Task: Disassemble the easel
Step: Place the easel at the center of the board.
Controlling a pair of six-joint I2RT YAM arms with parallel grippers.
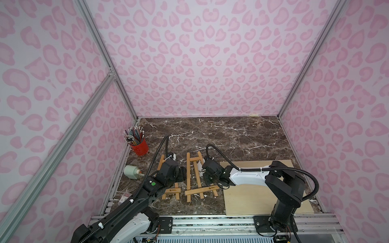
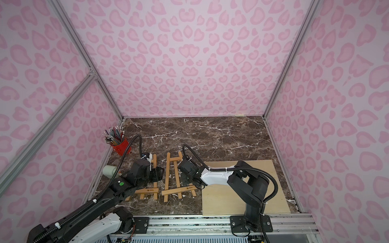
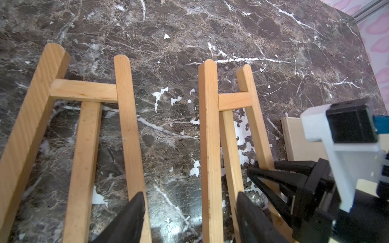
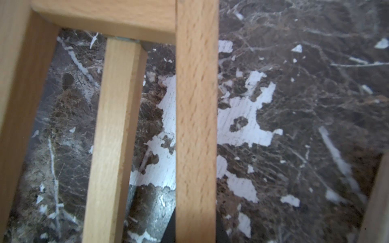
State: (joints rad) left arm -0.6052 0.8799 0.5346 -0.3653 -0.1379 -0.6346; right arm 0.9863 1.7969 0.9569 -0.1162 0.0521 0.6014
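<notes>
beside the wooden board [image 1: 252,197], our right hand [image 3: 253,168] pinches the easel frame [image 1: 200,190]; our left hand [image 3: 190,202] hovers open near its other rail.

Nothing here can be read as words or numbers. The closest thing to lettering is a small dark printed mark on the left crossbar [image 1: 173,190], the bottom bar of the left-hand easel frame [image 1: 160,164], low and left of centre in both top views. A matching mark sits on the right crossbar [image 1: 200,190] of the right-hand easel frame [image 1: 188,168], just to its right. Each looks like a logo with a short word, too small and blurred to read. A plain green dot [image 1: 153,183] on the left arm [image 1: 145,192] carries no writing.
</notes>
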